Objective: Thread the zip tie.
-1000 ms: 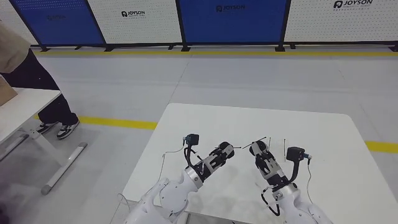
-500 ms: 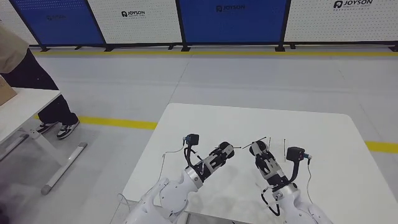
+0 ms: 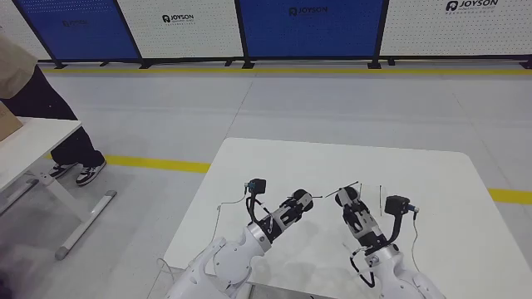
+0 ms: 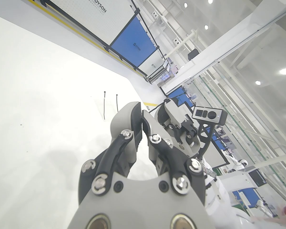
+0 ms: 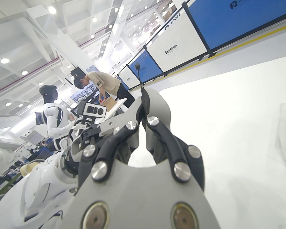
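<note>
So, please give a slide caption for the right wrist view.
Right pincer shut on a black zip tie above the white table.

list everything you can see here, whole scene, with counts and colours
held zip ties: 2, black, one clamped in each gripper, the right one's head end sticking out past the fingertips
spare zip ties: 2, black, lying side by side on the table beyond the grippers
table: 1, white, under both arms
side table: 1, white, off to one side across the floor
partition panels: several, blue and white, in a row behind the table
floor line: 1, yellow, running past the table's far edge
left gripper: 1, grey and black, shut on a held zip tie, above the table, facing the right gripper
right gripper: 1, grey and black, shut on a held zip tie, above the table
</note>
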`<state>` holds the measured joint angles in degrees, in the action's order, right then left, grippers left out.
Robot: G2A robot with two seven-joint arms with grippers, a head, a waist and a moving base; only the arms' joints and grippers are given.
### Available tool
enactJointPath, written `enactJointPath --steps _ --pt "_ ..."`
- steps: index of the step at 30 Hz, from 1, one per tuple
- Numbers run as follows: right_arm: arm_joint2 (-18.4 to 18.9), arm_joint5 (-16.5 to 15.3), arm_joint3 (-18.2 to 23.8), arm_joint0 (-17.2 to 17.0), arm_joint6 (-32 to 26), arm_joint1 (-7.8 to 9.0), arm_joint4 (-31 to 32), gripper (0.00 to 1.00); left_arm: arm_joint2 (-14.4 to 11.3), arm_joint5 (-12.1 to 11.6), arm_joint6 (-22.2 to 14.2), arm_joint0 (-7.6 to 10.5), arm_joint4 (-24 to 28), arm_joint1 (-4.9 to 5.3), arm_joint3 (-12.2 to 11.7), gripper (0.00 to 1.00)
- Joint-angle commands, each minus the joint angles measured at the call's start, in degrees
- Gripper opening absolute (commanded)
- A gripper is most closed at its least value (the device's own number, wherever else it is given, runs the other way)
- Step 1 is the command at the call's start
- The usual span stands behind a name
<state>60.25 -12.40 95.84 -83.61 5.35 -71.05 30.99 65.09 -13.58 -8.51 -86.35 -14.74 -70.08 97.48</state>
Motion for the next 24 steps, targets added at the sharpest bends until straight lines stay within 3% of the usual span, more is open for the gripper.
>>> enactJointPath --steps 1,24 --pt "0.0 -0.3 -0.1 0.0 -0.1 -0.1 -0.4 0.0 0.0 0.0 0.0 0.0 0.0 0.0 0.0 0.0" --pt "-0.8 0.5 -2.4 2.1 -2.6 -1.36 -0.2 0.0 0.0 0.0 0.0 0.0 0.0 0.0 0.0 0.0"
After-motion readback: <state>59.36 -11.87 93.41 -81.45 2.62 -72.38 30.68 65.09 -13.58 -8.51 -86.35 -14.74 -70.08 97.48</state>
